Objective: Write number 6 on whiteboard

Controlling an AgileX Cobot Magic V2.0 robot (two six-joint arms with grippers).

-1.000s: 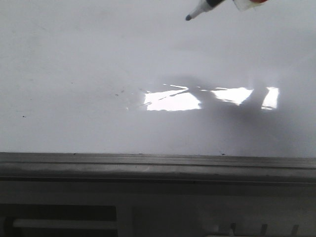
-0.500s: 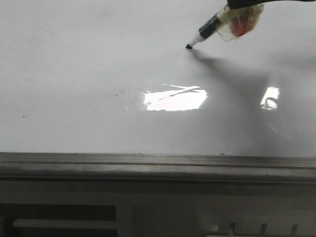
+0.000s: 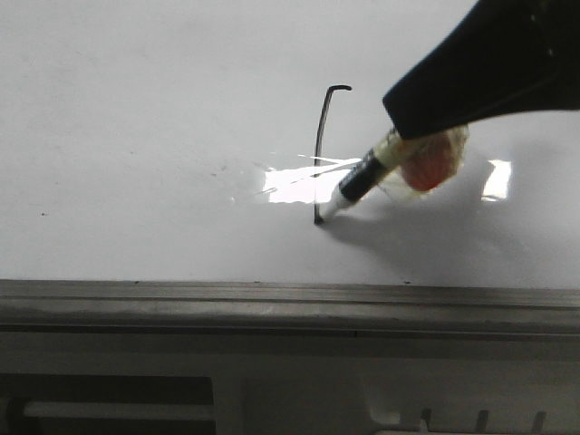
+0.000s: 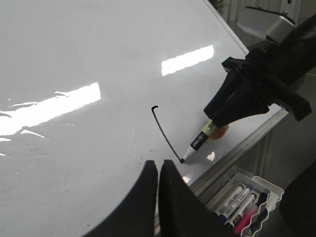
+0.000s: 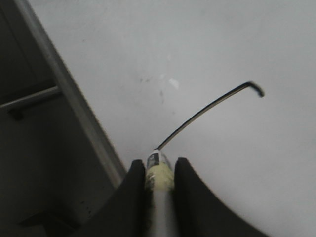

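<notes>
A glossy whiteboard [image 3: 136, 118] fills the scene, its grey edge rail [image 3: 272, 304] running left to right along the near side and bright patches of glare [image 3: 313, 186] lying on its middle. Over the right of the board reaches the right gripper [image 5: 159, 170], its jaws clamped on a marker pen [image 3: 358, 186] wrapped in pale tape, the pen slanting down and to the left so that its tip touches the board. The left gripper [image 4: 159, 197] hangs on the near side with its jaws together and nothing between them, so the right arm is plainly the one at work. In a small tray [image 4: 247, 197] beyond the rail lie spare markers [image 4: 237, 200]. The number 6 [image 3: 322, 145] is only part drawn: a short hook at the far end and a long thin stem running from far to near, ending just where the pen tip rests, a little short of the rail. The stem's long axis points almost straight at the near edge, and the pen's body lies off to its right. By the look of it the bottom loop is not yet made, and it would have to curl out from the stem's near end, toward the right where the pen lies, then back to the stem. Little board remains between tip and rail, so the loop looks bound to be a narrow one, and the rail is the one thing that could catch the pen
</notes>
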